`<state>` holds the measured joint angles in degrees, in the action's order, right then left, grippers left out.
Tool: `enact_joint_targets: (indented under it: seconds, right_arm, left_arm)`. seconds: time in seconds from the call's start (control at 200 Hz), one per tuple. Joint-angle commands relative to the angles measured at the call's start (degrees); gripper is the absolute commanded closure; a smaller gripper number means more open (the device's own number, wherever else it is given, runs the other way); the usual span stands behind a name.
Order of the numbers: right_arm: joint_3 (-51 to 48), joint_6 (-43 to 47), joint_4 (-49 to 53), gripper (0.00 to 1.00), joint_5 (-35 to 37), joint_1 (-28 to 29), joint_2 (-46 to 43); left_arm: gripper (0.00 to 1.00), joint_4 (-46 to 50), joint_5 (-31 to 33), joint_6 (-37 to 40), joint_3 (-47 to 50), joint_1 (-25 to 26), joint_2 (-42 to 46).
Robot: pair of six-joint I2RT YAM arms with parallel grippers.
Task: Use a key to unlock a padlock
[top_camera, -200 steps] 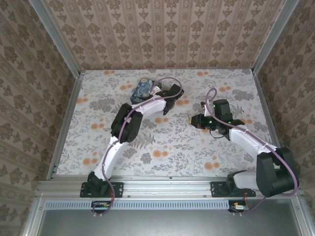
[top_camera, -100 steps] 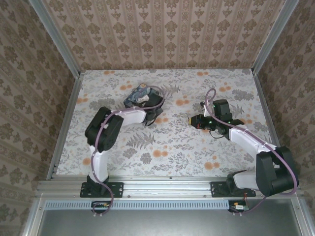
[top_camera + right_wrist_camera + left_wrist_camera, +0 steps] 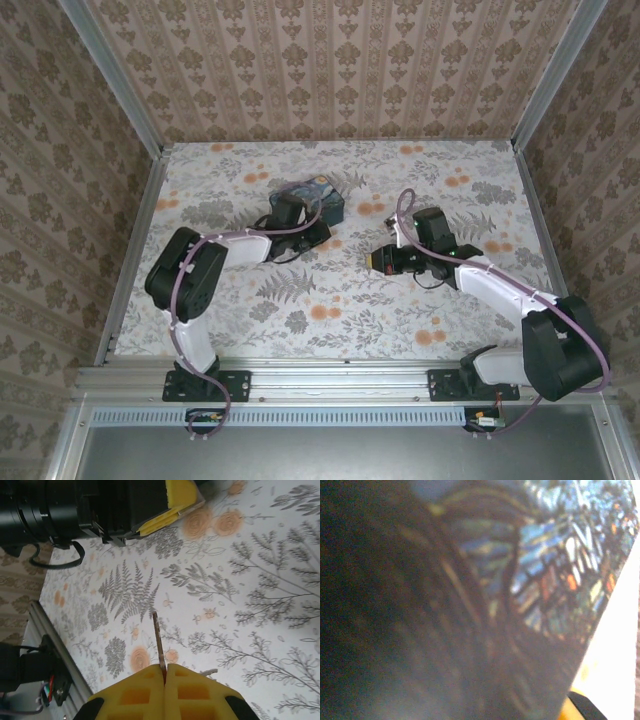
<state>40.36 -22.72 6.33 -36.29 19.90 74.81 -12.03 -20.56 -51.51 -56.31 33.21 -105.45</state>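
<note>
My right gripper (image 3: pixel 164 667) is shut on the key (image 3: pixel 158 640), whose thin dark blade sticks out from between the yellow pads above the floral table. From above, this gripper (image 3: pixel 382 260) hovers mid-table, pointing left. My left gripper (image 3: pixel 312 222) is pressed against the dark-blue swirly box (image 3: pixel 325 200). In the left wrist view the blurred box (image 3: pixel 530 580) covers the jaws, and just a yellow finger corner (image 3: pixel 564 713) peeks out at the bottom. The right wrist view catches the left gripper's yellow fingers (image 3: pixel 172 502) at the top. The padlock is hidden.
The floral table (image 3: pixel 330 310) is walled on three sides by patterned panels. A metal rail (image 3: pixel 340 378) runs along the near edge by the arm bases. Open table lies between the two grippers and toward the front.
The left arm's elbow swung out to the left and the blue box shifted right, toward the middle. The right gripper moved left with the key still held.
</note>
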Motion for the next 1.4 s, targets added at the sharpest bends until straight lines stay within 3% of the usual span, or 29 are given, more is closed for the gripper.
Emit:
enact_joint_targets:
  seconds: [0.0, 0.185, 0.4, 0.485, 0.665, 1.395]
  right_arm:
    - [-0.2, -1.0, -2.6, 1.00, -5.8, 0.1, 1.3]
    - [-0.4, -4.1, -8.3, 1.00, -13.3, 0.4, 2.8]
    - [-2.1, -14.4, -22.9, 1.00, -16.4, 1.0, 7.2]
    - [-2.7, -19.0, -30.0, 1.00, -17.3, 1.0, 9.7]
    - [-3.0, -21.4, -34.1, 1.00, -16.8, 0.7, 11.6]
    - [-0.7, -26.2, -37.5, 1.00, -12.8, -0.9, 14.5]
  left_arm:
    - [1.00, -1.3, -11.3, 5.5, 0.1, -1.9, 3.1]
    - [1.00, -1.1, -23.6, 4.8, -2.6, -3.6, 3.8]
    - [1.00, -21.4, -31.3, -11.0, 1.7, -4.6, 3.7]
    - [1.00, -25.0, -32.3, -13.6, 2.2, -4.6, 3.8]
    - [1.00, -26.6, -33.5, -14.5, 2.8, -5.0, 4.5]
    - [1.00, -36.0, -34.7, -20.8, 6.0, -4.4, 5.5]
